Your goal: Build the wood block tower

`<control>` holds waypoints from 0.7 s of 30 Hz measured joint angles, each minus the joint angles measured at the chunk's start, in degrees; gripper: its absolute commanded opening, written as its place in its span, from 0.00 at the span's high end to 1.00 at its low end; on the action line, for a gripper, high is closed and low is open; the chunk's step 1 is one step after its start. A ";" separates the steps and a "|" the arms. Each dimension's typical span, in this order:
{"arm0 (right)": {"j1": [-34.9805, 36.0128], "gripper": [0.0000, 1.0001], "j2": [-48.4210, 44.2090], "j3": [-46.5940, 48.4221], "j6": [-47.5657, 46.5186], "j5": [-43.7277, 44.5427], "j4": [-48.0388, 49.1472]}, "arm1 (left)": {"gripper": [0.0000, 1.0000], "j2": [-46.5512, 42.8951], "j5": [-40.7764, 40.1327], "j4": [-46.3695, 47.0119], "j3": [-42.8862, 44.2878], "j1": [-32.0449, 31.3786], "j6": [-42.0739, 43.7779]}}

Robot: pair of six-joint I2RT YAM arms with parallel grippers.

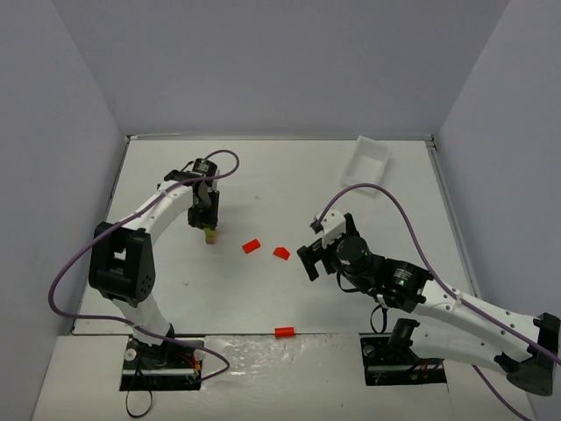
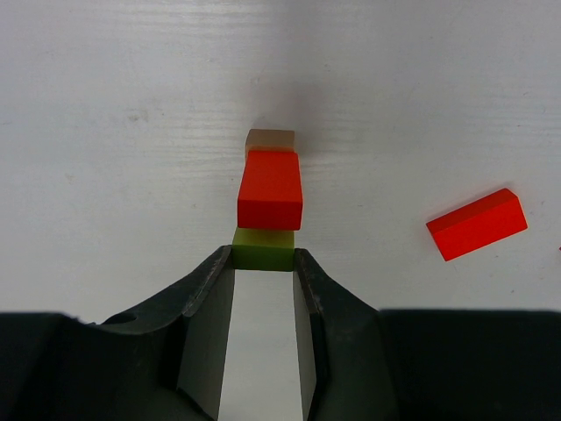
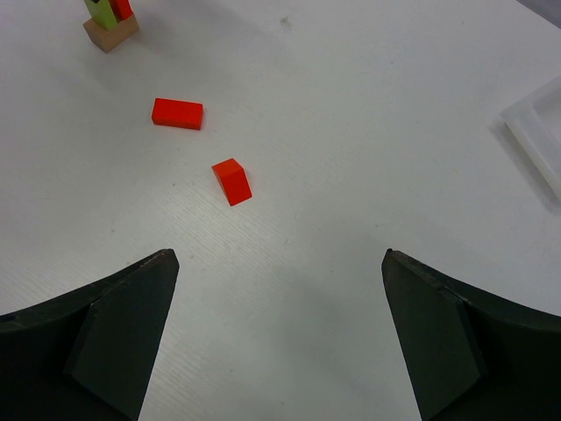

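Our left pincer (image 2: 263,254) clamps the green block (image 2: 263,248) atop the tower (image 2: 270,189), tan beneath and red beside it; our right pincer (image 3: 279,254) stands wide, empty. Three red blocks (image 1: 252,246) lie loose right of the tower, unstacked.

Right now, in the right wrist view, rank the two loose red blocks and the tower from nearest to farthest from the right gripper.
From the right gripper:
1. Short red block, just ahead, slightly left.
2. Long red block, farther ahead and more to the left.
3. Tower, top left corner, farthest.
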 measured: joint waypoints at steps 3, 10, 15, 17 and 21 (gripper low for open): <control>0.00 0.00 0.00 0.00 0.00 0.00 0.00 | 0.85 -0.03 -0.05 0.00 0.00 0.00 0.00; 0.00 0.00 0.00 0.00 0.02 0.00 0.00 | 0.74 -0.03 -0.05 0.00 0.00 0.00 0.00; 0.00 0.00 0.00 0.00 0.02 0.00 0.00 | 0.70 -0.03 -0.03 0.00 0.00 0.00 0.00; 0.00 0.00 0.02 0.00 0.02 -0.01 0.00 | 0.68 -0.03 -0.03 0.00 0.00 0.00 -0.01; 0.00 0.00 0.11 0.00 0.07 -0.46 0.00 | 0.65 -0.03 -0.03 0.00 0.00 0.00 0.02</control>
